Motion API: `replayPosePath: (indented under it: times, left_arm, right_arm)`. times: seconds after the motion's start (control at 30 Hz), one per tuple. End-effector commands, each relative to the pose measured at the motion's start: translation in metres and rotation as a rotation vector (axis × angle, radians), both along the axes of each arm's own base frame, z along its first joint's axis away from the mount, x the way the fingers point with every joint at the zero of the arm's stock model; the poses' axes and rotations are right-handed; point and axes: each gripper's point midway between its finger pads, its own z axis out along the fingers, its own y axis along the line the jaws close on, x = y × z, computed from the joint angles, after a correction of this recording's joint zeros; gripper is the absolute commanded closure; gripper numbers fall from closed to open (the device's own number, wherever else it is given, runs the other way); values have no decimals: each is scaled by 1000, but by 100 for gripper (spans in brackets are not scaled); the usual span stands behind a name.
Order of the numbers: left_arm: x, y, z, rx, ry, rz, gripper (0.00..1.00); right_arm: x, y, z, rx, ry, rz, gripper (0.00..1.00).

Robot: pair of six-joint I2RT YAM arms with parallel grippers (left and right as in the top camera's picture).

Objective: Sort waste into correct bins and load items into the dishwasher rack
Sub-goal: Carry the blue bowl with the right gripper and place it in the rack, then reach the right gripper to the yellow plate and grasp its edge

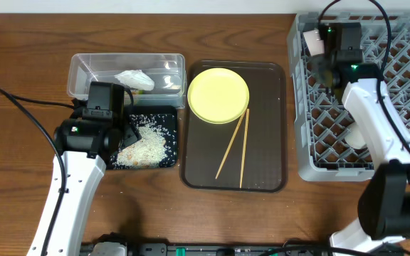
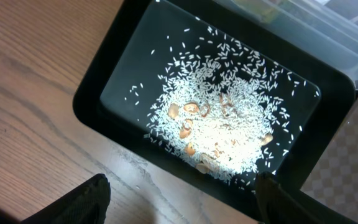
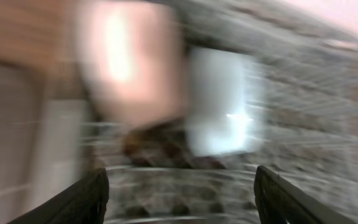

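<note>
At the table's left: my left arm reaches in from the near edge, with the left gripper point(image 2: 182, 186) hanging over the left edge of the black tray-bin point(image 2: 129, 68).
Left gripper state: released, the fingers spread wide with nothing between them.
Rice grains point(image 2: 222, 124): piled in the middle of the black tray-bin with a few tan bits among them, and loose grains scattered toward the corners.
Clear tub point(image 1: 84, 71): touching the far side of the black tray-bin; the crumpled white tissue point(image 1: 134, 78) lies inside it.
Brown tray point(image 1: 262, 163): just right of both bins.
Yellow plate point(image 1: 218, 94): flat in the tray's far half.
Chopsticks point(image 1: 235, 149): on the tray, their far ends together beside the plate's rim, splaying apart toward me.
Grey rack point(image 1: 312, 142): at the far right, beside the tray.
White cup point(image 1: 313, 41): in the rack's far left corner.
Right gripper point(image 3: 180, 180): over that corner, near the cup. My wrist view is badly blurred, but the fingers stand apart and grasp nothing.
</note>
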Motion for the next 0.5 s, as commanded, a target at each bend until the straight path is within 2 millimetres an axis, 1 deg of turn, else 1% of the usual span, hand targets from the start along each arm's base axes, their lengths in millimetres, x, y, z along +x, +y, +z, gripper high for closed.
replayPosePath:
  times: [0.0,0.07,0.2,0.27,0.4,0.47]
  left_arm:
    - [-1,1,-2,0,10,9,22]
    - [-1,1,-2,0,10,9,23]
    - [-1,1,-2,0,10,9,22]
    - [-1,1,-2,0,10,9,23]
    - [-1,1,-2,0,10,9,22]
    - [-1,1,-2,0,10,9,22]
  right_arm:
    - [-16,96,2,423,63,200,28]
    - [-24,121,-1,525,106,207,30]
    - [-31,149,-19,562,165,173,37]
    - [-31,157,-32,532,183,149,38]
    - [-31,161,-66,457,215,50,38]
    - [-31,168,-83,441,240,49,40]
